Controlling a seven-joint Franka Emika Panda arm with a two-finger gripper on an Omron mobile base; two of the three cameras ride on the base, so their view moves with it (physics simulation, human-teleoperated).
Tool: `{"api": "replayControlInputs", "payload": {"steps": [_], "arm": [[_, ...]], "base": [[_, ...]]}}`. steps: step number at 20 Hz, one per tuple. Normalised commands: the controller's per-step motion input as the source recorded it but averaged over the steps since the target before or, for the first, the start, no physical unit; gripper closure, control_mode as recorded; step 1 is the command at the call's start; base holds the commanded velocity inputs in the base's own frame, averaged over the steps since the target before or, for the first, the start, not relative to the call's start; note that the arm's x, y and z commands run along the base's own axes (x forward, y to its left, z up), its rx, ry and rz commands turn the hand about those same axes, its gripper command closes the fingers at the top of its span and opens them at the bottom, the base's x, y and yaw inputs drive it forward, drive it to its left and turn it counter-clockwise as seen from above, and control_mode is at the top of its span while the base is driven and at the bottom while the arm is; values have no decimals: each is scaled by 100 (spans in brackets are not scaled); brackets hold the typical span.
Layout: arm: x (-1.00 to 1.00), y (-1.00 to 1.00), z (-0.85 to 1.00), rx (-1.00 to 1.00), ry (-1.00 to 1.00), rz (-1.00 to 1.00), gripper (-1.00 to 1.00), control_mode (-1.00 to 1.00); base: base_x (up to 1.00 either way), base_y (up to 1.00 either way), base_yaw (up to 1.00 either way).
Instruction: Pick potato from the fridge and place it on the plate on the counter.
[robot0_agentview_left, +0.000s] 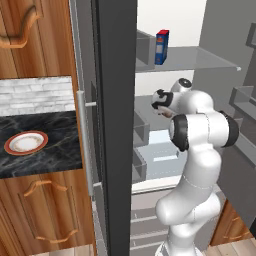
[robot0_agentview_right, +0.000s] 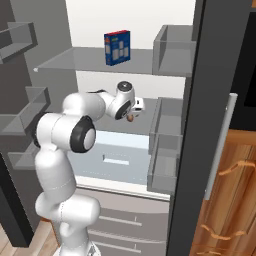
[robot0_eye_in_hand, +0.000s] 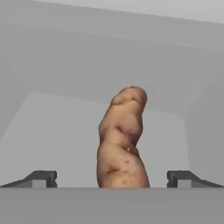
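Inside the fridge (robot0_agentview_right: 55, 60), the potato (robot0_eye_in_hand: 121, 140) is seen between the wide-spread fingertips (robot0_eye_in_hand: 40, 178) of the gripper (robot0_eye_in_hand: 112, 179), untouched. No lettering is legible on the blue carton (robot0_agentview_right: 117, 47).

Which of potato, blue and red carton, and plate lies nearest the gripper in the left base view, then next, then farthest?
1. Potato: at the gripper, over the middle fridge shelf.
2. Blue and red carton: on the shelf above.
3. Plate: far left, on the counter beyond the fridge door.
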Motion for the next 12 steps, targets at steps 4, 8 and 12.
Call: {"api": "replayControlInputs", "payload": {"steps": [4, 8, 12], "arm": [[23, -6, -12, 0, 0, 0, -100, -100], [8, 0, -24, 0, 0, 0, -100, -100], [0, 0, -30, 0, 0, 0, 100, -100]], "base": [[0, 0, 0], [0, 0, 0], [0, 0, 0]]}}
